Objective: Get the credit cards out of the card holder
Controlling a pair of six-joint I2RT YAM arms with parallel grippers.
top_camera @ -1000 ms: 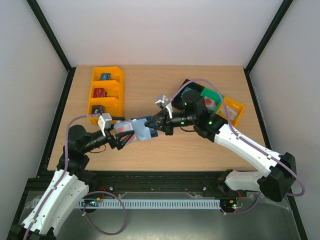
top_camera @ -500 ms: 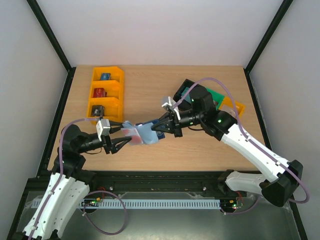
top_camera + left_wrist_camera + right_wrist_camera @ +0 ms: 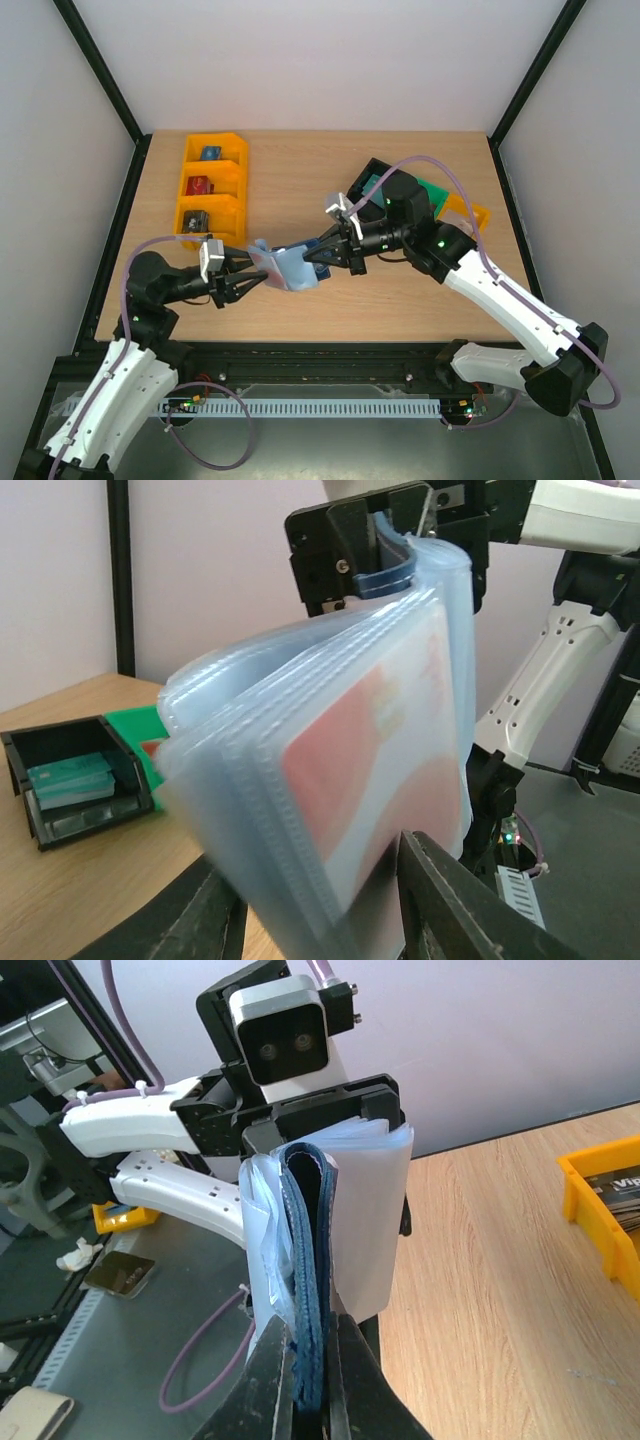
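Right claw (image 3: pixel 305 1360) clamped on card holder (image 3: pixel 305 1220) spine | left claw (image 3: pixel 315 890) straddles its sleeves, grip unclear | pink card (image 3: pixel 370 770) print blurred

Wooden worktop (image 3: pixel 300 310), pale walls around. At ten o'clock, a yellow bin (image 3: pixel 226 178) of three compartments in a row: small blue item (image 3: pixel 210 153) in the far one, red item (image 3: pixel 199 185) in the middle, dark item (image 3: pixel 195 219) in the near one. At two o'clock, a close cluster, partly hidden: black bin (image 3: pixel 360 178), green bin (image 3: pixel 432 190), orange bin (image 3: pixel 472 216). Seen from the left wrist, teal items (image 3: pixel 68 778) lying in the black bin, the green one just beside.
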